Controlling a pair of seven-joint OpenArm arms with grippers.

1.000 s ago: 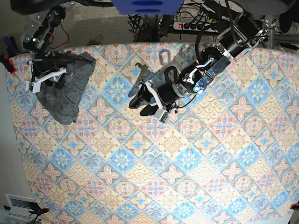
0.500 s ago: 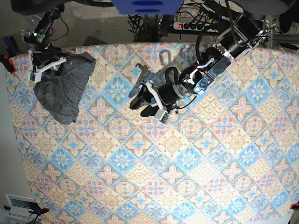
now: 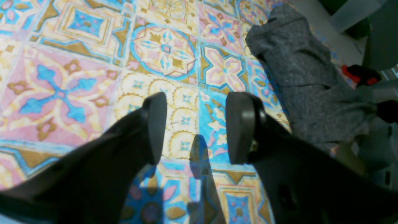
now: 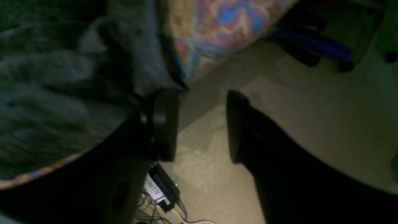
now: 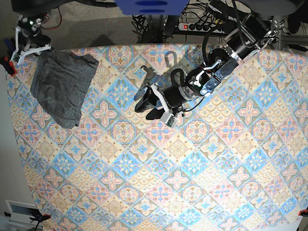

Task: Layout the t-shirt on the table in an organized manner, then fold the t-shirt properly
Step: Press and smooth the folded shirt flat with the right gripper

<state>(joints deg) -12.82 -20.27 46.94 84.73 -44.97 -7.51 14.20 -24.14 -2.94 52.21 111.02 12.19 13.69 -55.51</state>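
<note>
The t-shirt (image 5: 61,87), limp and light, bunches on the table (image 5: 159,183), best pinched at a hem corner; both the left hand (image 3: 194,127) and right hand (image 4: 202,124) gape empty.

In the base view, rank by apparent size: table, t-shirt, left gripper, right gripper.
1. The table, filling most of the view.
2. The t-shirt.
3. The left gripper.
4. The right gripper, at the table's corner; partly cut off, so its place is unsure.

The t-shirt (image 4: 62,77) is blurred, dim and cut off at left.
</note>
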